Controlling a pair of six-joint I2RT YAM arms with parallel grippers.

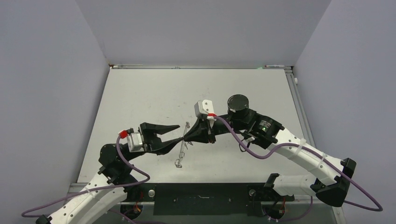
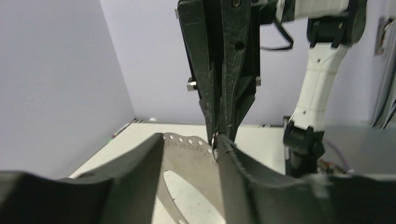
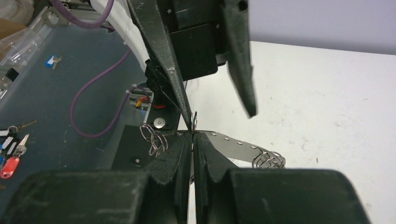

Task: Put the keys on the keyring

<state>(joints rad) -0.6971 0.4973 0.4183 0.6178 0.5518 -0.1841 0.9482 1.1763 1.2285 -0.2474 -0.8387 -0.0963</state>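
There is one big flat silver metal hoop. There are two black claws: left claw and right claw.

Found mid-table: keyring between left gripper on its left and right gripper on its right; small loops at near end.

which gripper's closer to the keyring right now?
Right. The right gripper is shut on the keyring at its rim. The left gripper is open, one fingertip right at that same spot, the other clear of the hoop.
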